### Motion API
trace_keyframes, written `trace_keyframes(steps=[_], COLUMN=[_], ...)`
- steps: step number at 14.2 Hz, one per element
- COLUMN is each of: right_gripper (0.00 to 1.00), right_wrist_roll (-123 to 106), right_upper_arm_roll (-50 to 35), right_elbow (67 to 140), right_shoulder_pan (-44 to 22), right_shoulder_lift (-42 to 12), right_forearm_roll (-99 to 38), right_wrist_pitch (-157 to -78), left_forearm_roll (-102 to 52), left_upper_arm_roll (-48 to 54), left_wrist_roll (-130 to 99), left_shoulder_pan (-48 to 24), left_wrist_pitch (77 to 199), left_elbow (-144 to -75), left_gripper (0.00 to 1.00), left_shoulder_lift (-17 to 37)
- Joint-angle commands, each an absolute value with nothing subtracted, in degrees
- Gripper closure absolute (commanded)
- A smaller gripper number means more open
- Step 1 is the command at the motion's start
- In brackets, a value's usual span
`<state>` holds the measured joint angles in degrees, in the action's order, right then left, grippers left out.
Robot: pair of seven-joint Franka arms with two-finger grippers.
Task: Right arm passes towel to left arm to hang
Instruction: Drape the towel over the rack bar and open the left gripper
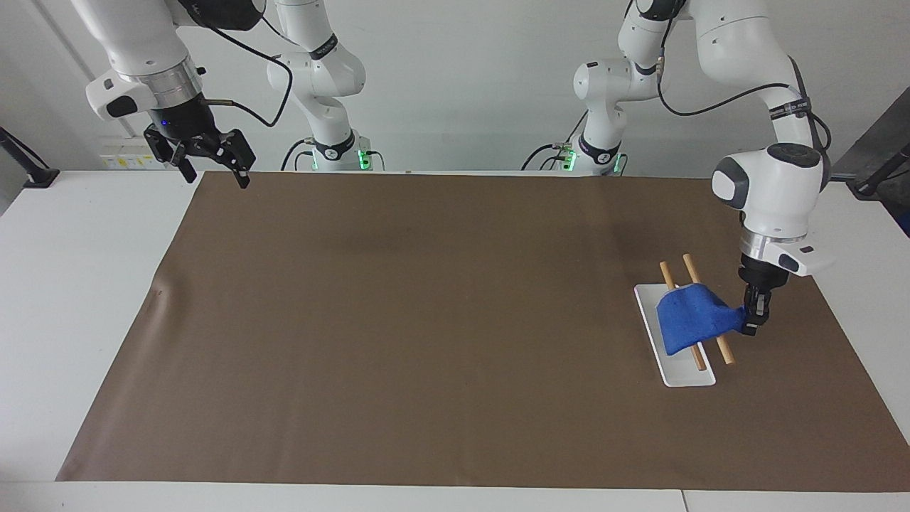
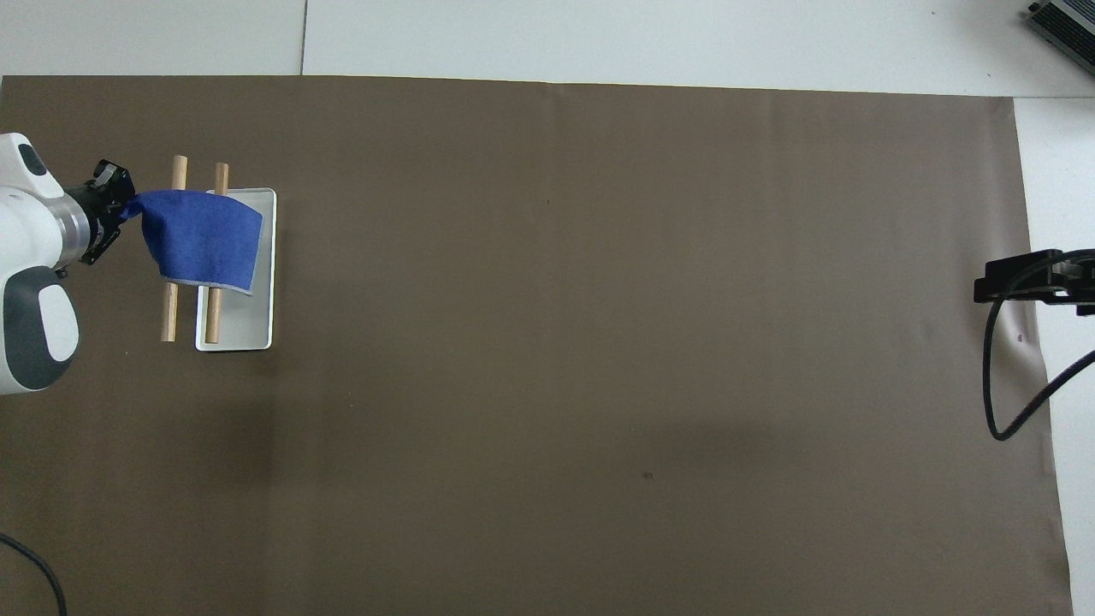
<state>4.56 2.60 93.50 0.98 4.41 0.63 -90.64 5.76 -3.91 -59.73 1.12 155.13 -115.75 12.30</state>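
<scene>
The blue towel (image 1: 691,321) (image 2: 204,244) lies draped over two wooden rods (image 1: 688,266) (image 2: 178,171) of a small rack. My left gripper (image 1: 752,321) (image 2: 121,205) is shut on one corner of the towel. It hangs low beside the rack, toward the left arm's end of the table. The pinched corner is pulled into a point past the outer rod. My right gripper (image 1: 215,173) (image 2: 1020,287) waits open and empty, raised over the brown mat's edge at the right arm's end.
The rods rest over a white rectangular tray (image 1: 686,375) (image 2: 257,338) on a large brown mat (image 1: 426,320). A black cable (image 2: 997,402) loops down from the right arm.
</scene>
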Motion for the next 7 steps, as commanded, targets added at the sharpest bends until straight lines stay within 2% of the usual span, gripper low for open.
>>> trace_keyframes(steps=[1,7], right_gripper=[0.0,0.0], right_wrist_roll=[3.6,5.26], right_upper_arm_roll=[2.29,2.2], right_elbow=[93.17,91.49], right_shoulder_pan=[1.84,0.97], right_shoulder_lift=[3.7,2.55], right_forearm_roll=[1.5,0.88], right_wrist_pitch=[-89.56,-91.05], left_forearm_roll=[7.29,7.29], left_upper_arm_roll=[-4.39,-4.39], left_wrist_roll=[-60.21,-60.21], left_shoulder_pan=[1.41,1.41], left_wrist_pitch=[157.94,159.7], left_elbow=[-115.4,-114.0], left_gripper=[1.0,1.0], left_shoulder_lift=[14.41,16.87])
